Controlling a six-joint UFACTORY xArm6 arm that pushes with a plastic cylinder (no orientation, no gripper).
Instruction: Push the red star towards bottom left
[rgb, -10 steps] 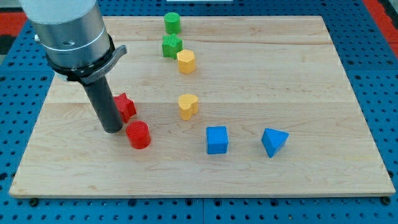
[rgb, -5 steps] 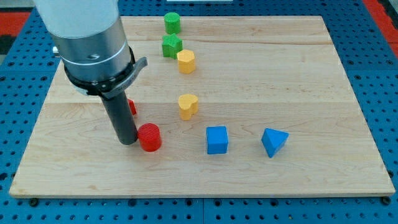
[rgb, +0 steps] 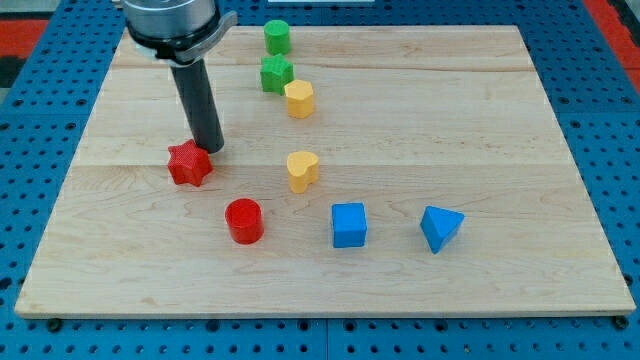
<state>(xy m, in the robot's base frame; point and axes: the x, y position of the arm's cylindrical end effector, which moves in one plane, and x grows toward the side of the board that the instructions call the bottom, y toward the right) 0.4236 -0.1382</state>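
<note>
- Nearest the bottom of the frame, the light wooden desk shows bare boards along its lower edge, set on a blue perforated base.
- Just above, right of centre, a blue cube and a blue wedge-shaped block sit side by side, apart from each other and well clear of the action.
- Left of them, a red cylinder stands alone in the lower centre-left, below and to the right of the star and not touching it.
- The red star, the block to be moved, lies in the left-centre of the frame, with open board stretching below and left of it.
- My tip rests at the star's upper-right corner, touching it or very nearly so; that side suits a shove towards the lower left, judging by the task.
- The tool is a plain dark rod with nothing to open or close, and it holds nothing; it can only press against a block.
- A yellow heart-like block sits right of the star, well apart.
- Farther up, a yellow hexagonal block touches or nearly touches a green star-like block.
- At the top edge, a green cylinder stands behind them all.
</note>
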